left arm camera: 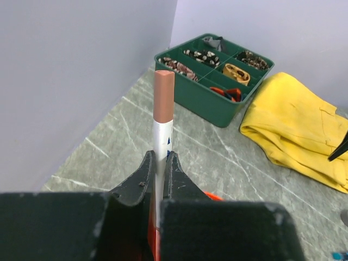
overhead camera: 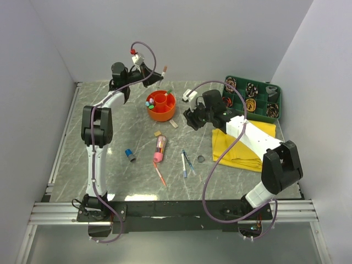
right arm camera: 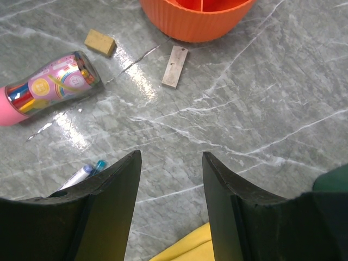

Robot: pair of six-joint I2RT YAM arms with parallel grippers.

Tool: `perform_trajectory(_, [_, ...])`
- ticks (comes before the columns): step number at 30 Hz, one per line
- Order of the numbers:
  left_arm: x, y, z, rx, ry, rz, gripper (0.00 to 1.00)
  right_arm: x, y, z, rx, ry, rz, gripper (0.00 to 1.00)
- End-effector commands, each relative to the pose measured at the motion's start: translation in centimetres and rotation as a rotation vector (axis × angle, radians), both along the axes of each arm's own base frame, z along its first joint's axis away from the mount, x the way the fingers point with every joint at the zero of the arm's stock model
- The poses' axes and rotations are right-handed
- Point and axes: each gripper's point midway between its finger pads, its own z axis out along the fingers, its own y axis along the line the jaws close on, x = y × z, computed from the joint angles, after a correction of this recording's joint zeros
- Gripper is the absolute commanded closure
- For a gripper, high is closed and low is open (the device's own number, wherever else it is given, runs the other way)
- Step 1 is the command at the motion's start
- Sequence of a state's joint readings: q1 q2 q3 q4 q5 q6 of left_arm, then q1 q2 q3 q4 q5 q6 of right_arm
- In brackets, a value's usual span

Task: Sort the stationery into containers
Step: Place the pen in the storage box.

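Organiser [overhead camera: 162,114] L of tray [overhead camera: 250,80], well apart.

Containers, two: orange organiser [overhead camera: 161,105] far centre, green tray [overhead camera: 253,98] far right.
Pens, four: red pen [overhead camera: 160,175], blue pen [overhead camera: 183,164] and second blue pen [overhead camera: 189,161] near centre; brown-capped marker [left arm camera: 163,109] far centre.
Erasers, two: tan eraser [right arm camera: 100,42], flat beige eraser [right arm camera: 175,66].
One each: pink tube [overhead camera: 159,147], blue cap [overhead camera: 130,155], dark disc [overhead camera: 201,159], yellow cloth [overhead camera: 245,144].

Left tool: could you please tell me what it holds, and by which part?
The left tool is shut on a salmon-capped marker, gripped on its white barrel below the cap.
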State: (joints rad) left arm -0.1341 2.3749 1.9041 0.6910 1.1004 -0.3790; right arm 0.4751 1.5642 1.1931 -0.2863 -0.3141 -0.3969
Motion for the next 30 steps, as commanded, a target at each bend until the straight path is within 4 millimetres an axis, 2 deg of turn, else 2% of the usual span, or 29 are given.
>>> perform_trajectory(1, [1.0, 0.5, -0.5, 0.004, -0.022, 0.025, 0.98, 1.4, 0.4, 1.6, 0.024, -0.031, -0.015, 0.43])
perform_trajectory(13, [2.0, 0.7, -5.5, 0.033, 0.059, 0.036, 0.97, 1.9, 0.8, 1.2, 0.021, -0.014, -0.015, 0.43])
perform_trajectory(19, [1.4, 0.7, -6.7, 0.041, 0.085, 0.030, 0.96, 2.0, 0.9, 0.8, 0.018, -0.004, -0.011, 0.43])
perform_trajectory(21, [1.3, 0.7, -6.9, 0.048, 0.088, 0.032, 0.92, 2.0, 1.0, 0.7, 0.021, 0.000, -0.010, 0.43])
perform_trajectory(22, [1.3, 0.8, -7.0, 0.051, 0.090, 0.034, 0.84, 2.1, 0.9, 0.7, 0.020, 0.001, -0.010, 0.43])
perform_trajectory(24, [1.1, 0.8, -7.3, 0.062, 0.085, 0.035, 0.78, 2.2, 1.0, 0.8, 0.023, -0.002, -0.010, 0.43])
perform_trajectory(25, [1.0, 0.8, -7.3, 0.065, 0.084, 0.034, 0.72, 2.2, 1.0, 0.8, 0.023, -0.005, -0.010, 0.43])
perform_trajectory(30, [0.4, 0.9, -6.9, 0.085, 0.046, 0.021, 0.61, 2.3, 1.1, 0.9, 0.024, -0.006, -0.006, 0.43])
